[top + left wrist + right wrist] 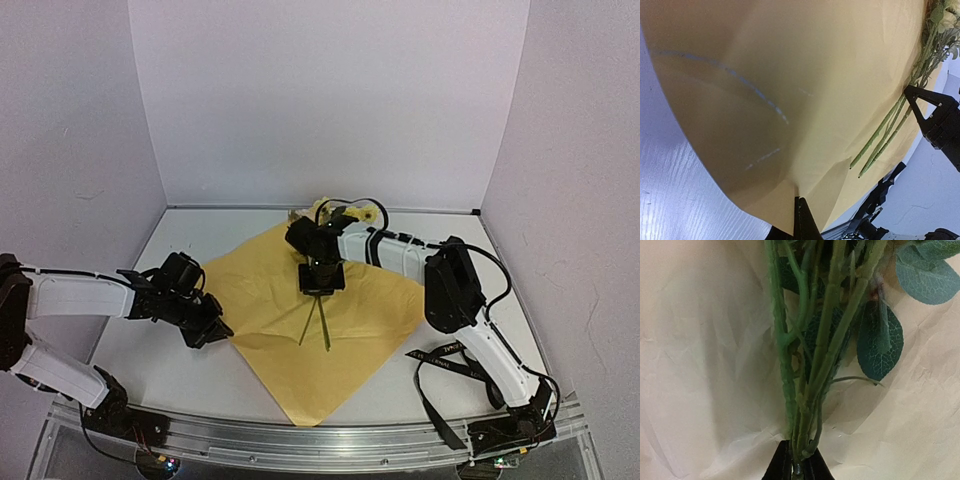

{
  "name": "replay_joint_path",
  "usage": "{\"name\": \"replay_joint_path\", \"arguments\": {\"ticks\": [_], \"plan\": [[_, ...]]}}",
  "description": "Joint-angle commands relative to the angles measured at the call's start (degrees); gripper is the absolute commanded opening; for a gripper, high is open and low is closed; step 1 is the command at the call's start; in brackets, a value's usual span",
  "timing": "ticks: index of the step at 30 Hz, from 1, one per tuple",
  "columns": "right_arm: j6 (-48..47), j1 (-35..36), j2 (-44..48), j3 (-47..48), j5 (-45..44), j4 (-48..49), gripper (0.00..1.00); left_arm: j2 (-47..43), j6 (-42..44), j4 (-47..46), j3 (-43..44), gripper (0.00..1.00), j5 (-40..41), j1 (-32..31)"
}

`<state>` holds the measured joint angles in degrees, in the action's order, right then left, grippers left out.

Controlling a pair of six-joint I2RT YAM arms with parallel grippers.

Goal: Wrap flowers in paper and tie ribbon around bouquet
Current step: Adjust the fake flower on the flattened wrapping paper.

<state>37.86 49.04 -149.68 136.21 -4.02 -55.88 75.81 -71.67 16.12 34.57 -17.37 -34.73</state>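
The orange paper [265, 290] lies spread as a diamond in the middle of the table. My left gripper [217, 331] is shut on its left corner, and the sheet [790, 90] curves up from the closed tips [801, 212]. The flowers [353, 216] lie on the paper with blossoms at the far corner and stems [318, 325] pointing toward me. My right gripper [321, 281] is shut on the stems [825, 365], pinched between its fingertips [798, 466] over the paper [700, 365]. The black ribbon [450, 362] lies loose at the right, near the right arm's base.
White walls close the table at the back and both sides. A metal rail [300, 435] runs along the near edge with both arm bases on it. The right arm's gripper [935, 117] shows beside the stems [885, 135] in the left wrist view.
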Motion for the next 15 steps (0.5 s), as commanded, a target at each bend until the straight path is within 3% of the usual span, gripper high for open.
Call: {"name": "replay_joint_path", "arguments": {"ticks": [1,4,8,15], "plan": [[0.7,-1.4,0.0,1.4,2.4,1.1,0.25,-1.2,1.6,1.0,1.6,0.0,0.0,0.5],[0.2,-1.4,2.5,-0.9,3.5,1.8,0.5,-1.2,1.9,1.3,2.1,0.0,-0.4,1.2],[-0.3,-1.5,7.4,-3.7,5.9,1.9,0.68,-1.2,3.0,2.5,3.3,0.0,-1.4,2.4],[-7.1,-0.5,19.5,-13.7,7.8,2.7,0.88,-1.4,3.8,4.5,4.9,0.0,-5.7,5.3]]}}
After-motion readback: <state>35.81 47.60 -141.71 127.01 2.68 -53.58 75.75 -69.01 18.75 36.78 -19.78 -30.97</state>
